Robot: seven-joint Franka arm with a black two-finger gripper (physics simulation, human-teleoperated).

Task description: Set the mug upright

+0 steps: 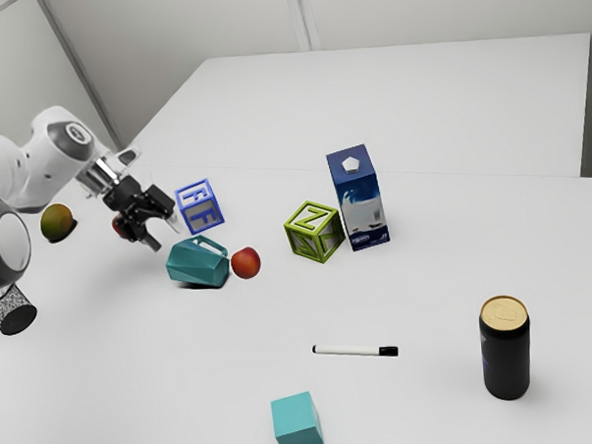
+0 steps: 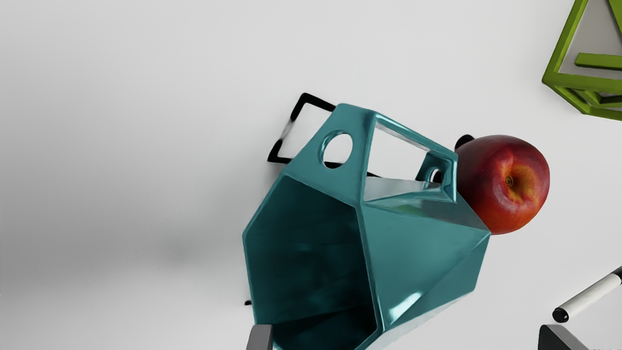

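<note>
Had a mango-looking fruit [image 1: 57,223] out toward the edge of the table [image 1: 426,275] on the exterior view's left, then the gripper [image 1: 168,236] just above the mug's mouth end, jaws wide apart, not clamped on anything. Found the mug [image 1: 198,263] lying on its side, closer to that same edge than to the opposite one, mouth toward the arm, with the blue letter block [image 1: 199,207] behind it toward the far edge. Saw the apple [image 2: 505,183] right by the handle and base end; couldn't tell about contact. Further right, had the green block [image 1: 314,231], the carton [image 1: 358,198] and, nearer the front edge, the marker [image 1: 356,350].

Looked like a job of lining up for the grip. Called for a slow descent, jaws straddling the body or a wall near the rim, squarely, so as not to roll it on those slanted facets. Needed a firm squeeze before any lift, then a small raise and a wrist turn to bring the mouth up. Wanted some drift away from the apple too, to set the base down flat before letting go.
</note>
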